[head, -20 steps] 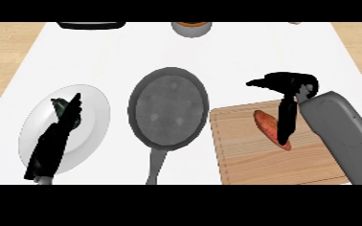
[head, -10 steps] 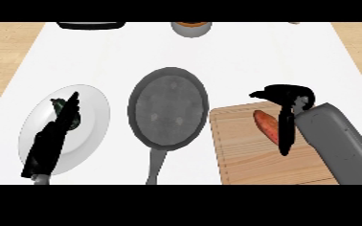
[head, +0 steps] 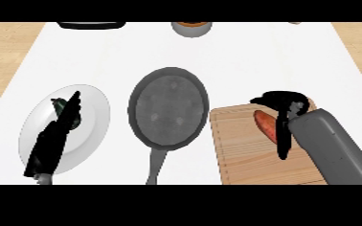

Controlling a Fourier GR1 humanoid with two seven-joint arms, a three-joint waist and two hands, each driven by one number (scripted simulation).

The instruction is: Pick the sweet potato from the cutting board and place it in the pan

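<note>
Fingers of the right hand (head: 284,106) have moved lower over the sweet potato (head: 265,125) on the cutting board (head: 244,158), hiding its right side. Left hand (head: 55,136) rests open over the plate (head: 96,119), beside the pan (head: 168,107).

White counter (head: 283,62) w/ wood showing at both sides. On it: grey pan (head: 168,107) at centre, handle toward the near edge; plate (head: 96,119) to its left; cutting board (head: 244,155) to its right; dark dish (head: 90,25) & bowl (head: 191,28) at far edge
</note>
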